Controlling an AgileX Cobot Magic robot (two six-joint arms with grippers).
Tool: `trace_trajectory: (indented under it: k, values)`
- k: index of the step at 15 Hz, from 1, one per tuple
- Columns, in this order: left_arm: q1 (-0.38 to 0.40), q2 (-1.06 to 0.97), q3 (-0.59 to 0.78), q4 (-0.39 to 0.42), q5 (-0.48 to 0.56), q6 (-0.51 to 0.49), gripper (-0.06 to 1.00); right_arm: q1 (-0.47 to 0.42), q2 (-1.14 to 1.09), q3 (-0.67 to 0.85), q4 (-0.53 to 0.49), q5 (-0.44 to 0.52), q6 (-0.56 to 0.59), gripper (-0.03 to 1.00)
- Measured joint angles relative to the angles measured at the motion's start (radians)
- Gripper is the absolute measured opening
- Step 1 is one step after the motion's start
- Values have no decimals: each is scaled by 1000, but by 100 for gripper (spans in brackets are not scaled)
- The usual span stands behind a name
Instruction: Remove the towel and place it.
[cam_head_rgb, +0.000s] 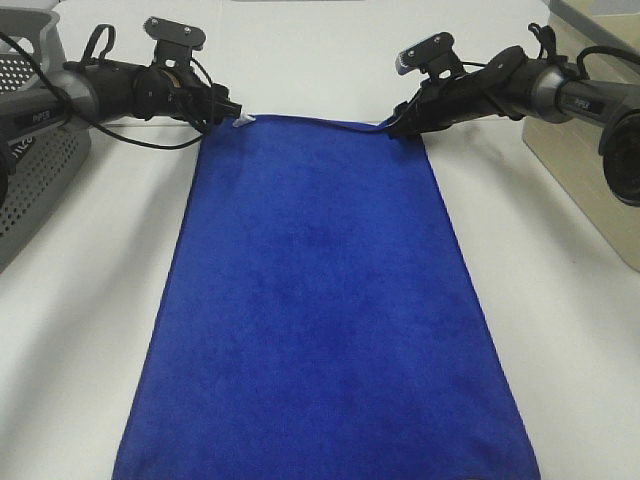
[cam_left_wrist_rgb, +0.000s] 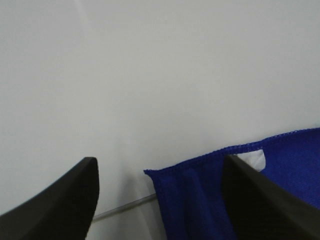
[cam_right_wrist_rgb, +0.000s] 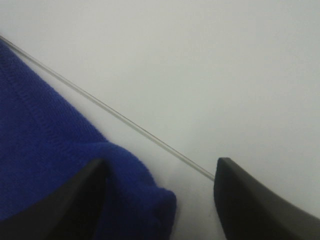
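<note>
The royal-blue towel (cam_head_rgb: 320, 300) lies spread flat on the white table, running from its far edge down past the near edge of the exterior high view. Its white tag (cam_head_rgb: 243, 122) sits at the far left corner. My left gripper (cam_head_rgb: 232, 115) is low at that corner. In the left wrist view its jaws (cam_left_wrist_rgb: 160, 165) stand open, with the towel corner (cam_left_wrist_rgb: 190, 200) between them and the tag at the right finger's tip. My right gripper (cam_head_rgb: 392, 125) is at the far right corner. Its jaws (cam_right_wrist_rgb: 161, 162) are also open, and the bunched towel corner (cam_right_wrist_rgb: 40, 140) lies against one finger.
A grey perforated basket (cam_head_rgb: 30, 170) stands at the left edge, beside the left arm. A pale wooden box (cam_head_rgb: 590, 150) stands at the right, under the right arm. A thin seam (cam_right_wrist_rgb: 125, 120) crosses the white tabletop near the towel's far edge.
</note>
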Motion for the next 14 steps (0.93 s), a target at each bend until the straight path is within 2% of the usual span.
trace_trajectory:
  k: [3,7,10,12,14]
  values:
    - [0,0,0,-25,0,0,66,0,20,0,10,-85,-1,63]
    - [-2,0,0,-32,0,0,66,0,23,0,120,-203,-2,62]
    - [-4,0,0,-39,3,0,65,-2,29,0,146,-274,-1,62]
    - [-5,0,0,-39,17,0,65,-7,28,0,151,-270,-1,61]
    - [-5,0,0,-39,30,0,65,-11,-3,0,155,-174,-1,61]
